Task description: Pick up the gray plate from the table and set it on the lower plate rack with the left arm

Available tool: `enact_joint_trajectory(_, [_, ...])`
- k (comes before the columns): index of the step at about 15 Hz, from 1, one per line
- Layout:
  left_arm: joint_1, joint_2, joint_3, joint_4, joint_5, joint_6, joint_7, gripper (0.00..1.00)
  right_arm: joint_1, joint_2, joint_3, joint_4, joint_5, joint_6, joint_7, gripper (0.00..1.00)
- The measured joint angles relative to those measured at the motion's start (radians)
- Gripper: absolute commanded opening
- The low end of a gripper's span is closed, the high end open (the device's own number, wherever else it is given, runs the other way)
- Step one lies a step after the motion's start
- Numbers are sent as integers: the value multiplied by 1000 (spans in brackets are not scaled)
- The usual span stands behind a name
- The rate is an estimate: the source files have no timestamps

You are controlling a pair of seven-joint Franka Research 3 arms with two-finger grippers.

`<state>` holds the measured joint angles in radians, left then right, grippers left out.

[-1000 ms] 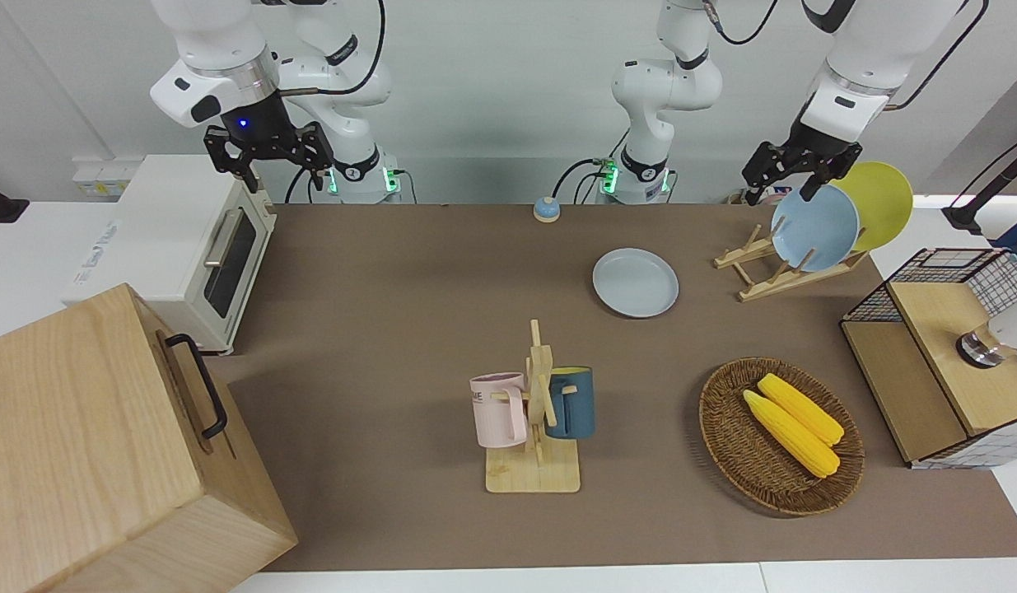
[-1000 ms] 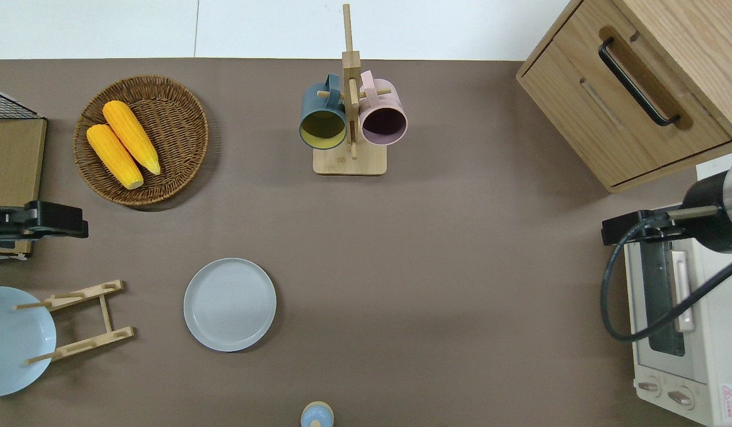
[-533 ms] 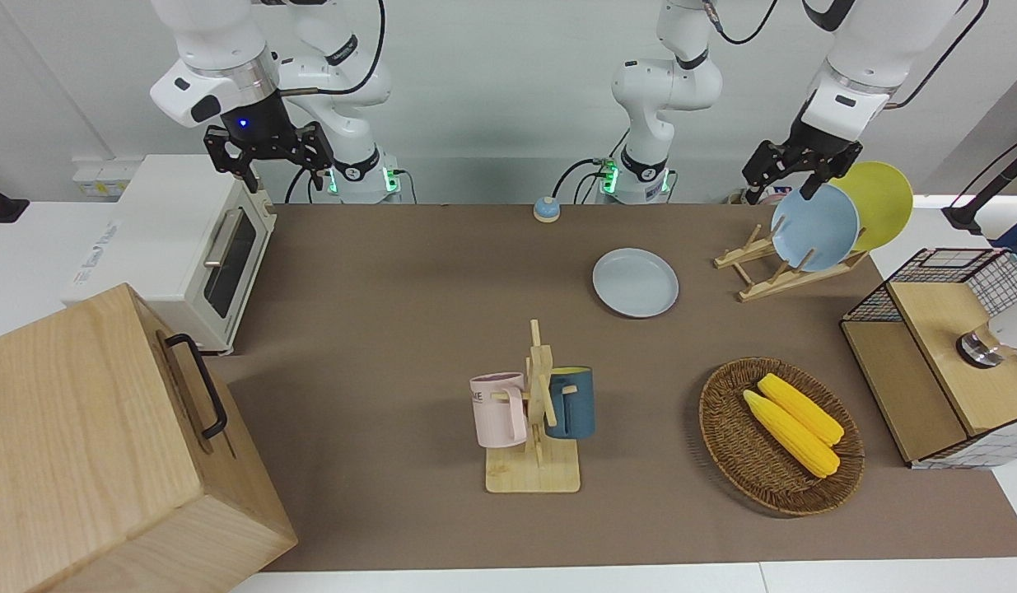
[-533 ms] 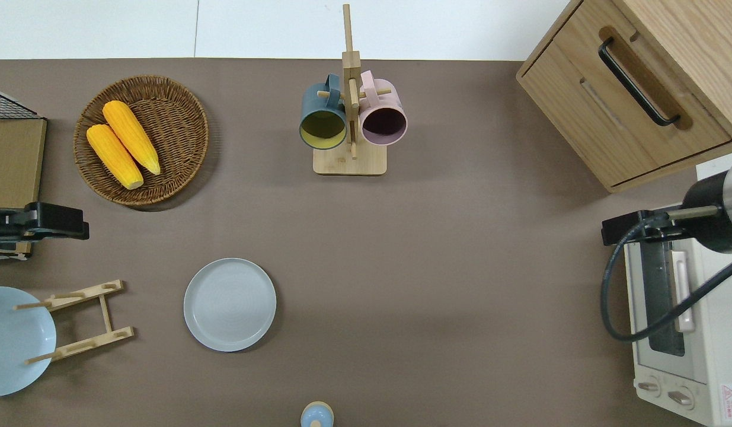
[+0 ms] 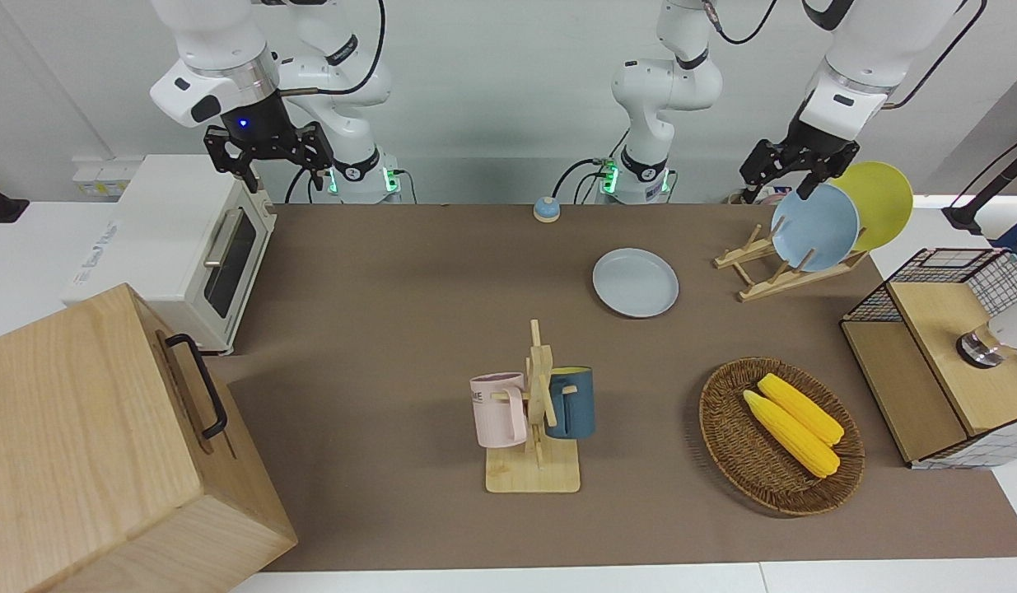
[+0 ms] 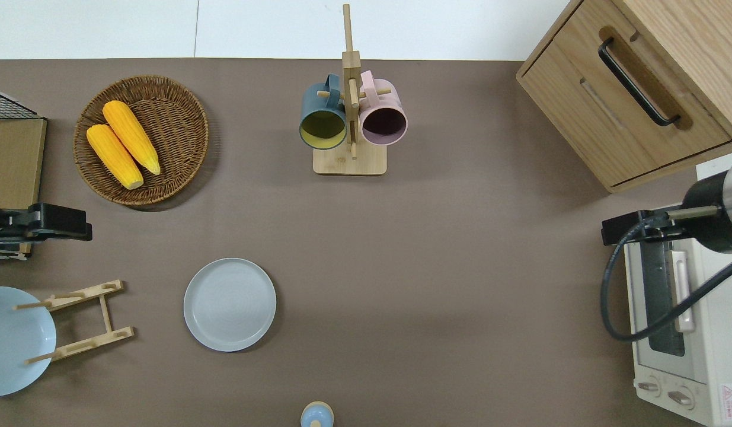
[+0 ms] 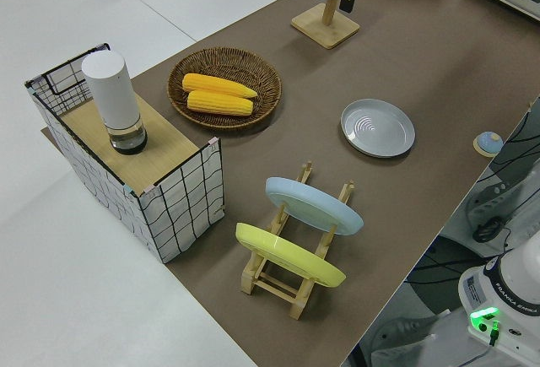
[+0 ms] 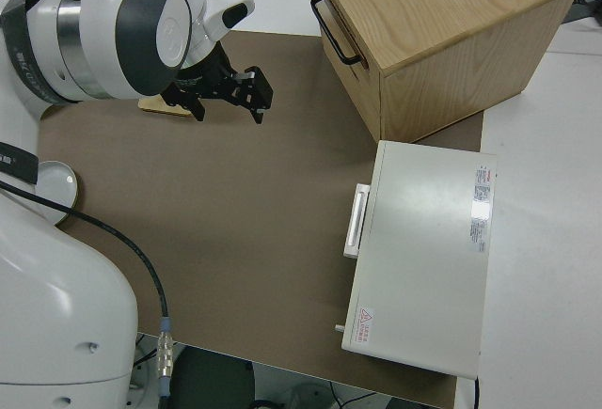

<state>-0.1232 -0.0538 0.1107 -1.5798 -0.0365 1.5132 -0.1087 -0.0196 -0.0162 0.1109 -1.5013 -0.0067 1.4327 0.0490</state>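
The gray plate (image 5: 636, 282) lies flat on the brown table (image 5: 393, 280), also in the overhead view (image 6: 230, 304) and left side view (image 7: 377, 127). The wooden plate rack (image 5: 763, 276) stands beside it toward the left arm's end, holding a light-blue plate (image 5: 815, 227) and a yellow plate (image 5: 883, 198). Its pegs nearest the gray plate (image 6: 87, 317) hold nothing. My left gripper (image 5: 781, 175) (image 6: 66, 216) is open and empty, up in the air over the mat between the rack and the basket. My right gripper (image 5: 269, 155) is open and parked.
A wicker basket with two corn cobs (image 6: 141, 140) sits farther from the robots than the rack. A mug stand with two cups (image 6: 351, 118), a wire crate with a white cylinder (image 5: 944, 354), a toaster oven (image 5: 187, 247), a wooden cabinet (image 5: 104, 445) and a small blue bell (image 5: 546, 209) also stand on the table.
My left gripper has barely moved. The plates and the right arm have not moved.
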Motion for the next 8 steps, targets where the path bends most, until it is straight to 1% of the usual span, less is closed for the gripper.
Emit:
enact_joint_trajectory(3, [0,-1,0,-14,0,-1,0,993,0,0,0,0,0,0,0,987])
enact_joint_trajectory(5, [0,-7,0,-48,0,6,-1,993,0,0,0,0,0,0,0,990])
enact_joint_trajectory(8, [0,-39,0,-167,0,82,-1,993,0,0,0,0,0,0,0,987])
